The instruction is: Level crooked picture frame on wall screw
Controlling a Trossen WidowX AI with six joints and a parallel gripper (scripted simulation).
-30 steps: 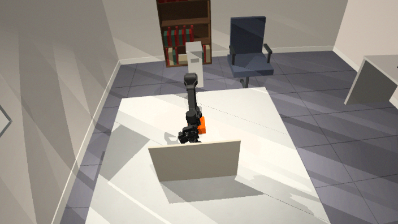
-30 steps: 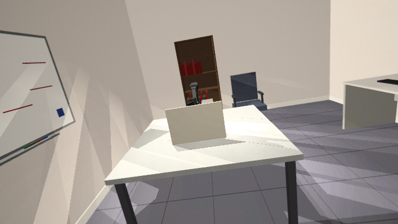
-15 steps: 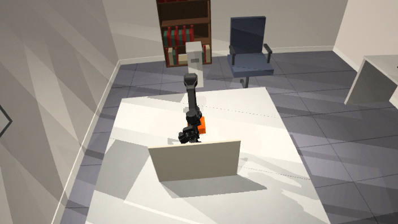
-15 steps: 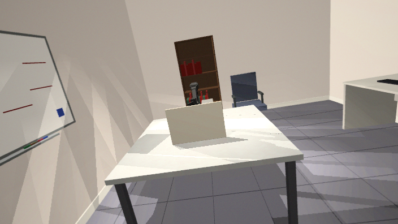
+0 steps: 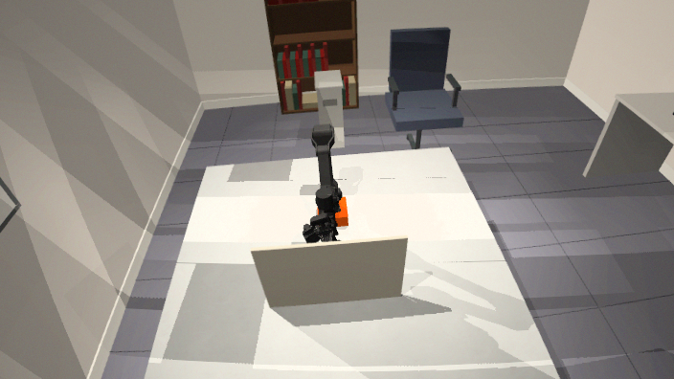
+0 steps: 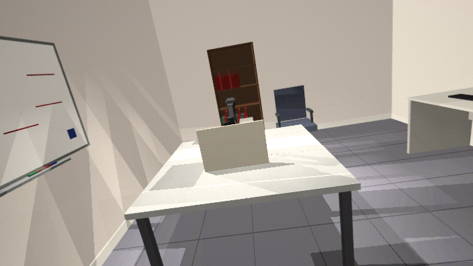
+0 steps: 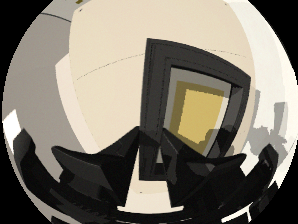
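The dark picture frame [image 7: 154,65], with a grey mat and a yellow centre, shows only in the wrist view, right of the middle, against the cream wall panel [image 7: 110,95] [image 5: 335,275] [image 6: 233,148]. Its left bar stands nearly upright in that view and its top edge slopes down to the right; whether it hangs level I cannot tell. My gripper [image 7: 151,134] is shut on the lower part of the frame's left bar, one finger on each side. The panel hides the frame and fingertips in the top and exterior views. The screw and notched strip are hidden.
The panel stands upright on the white table [image 5: 460,215] [image 6: 302,174]. The black arm [image 5: 325,167] [image 6: 230,109] is behind it, beside an orange block [image 5: 343,214]. A bookcase [image 5: 313,38] [image 6: 235,62] and a blue chair [image 5: 418,59] [image 6: 290,104] stand beyond the table.
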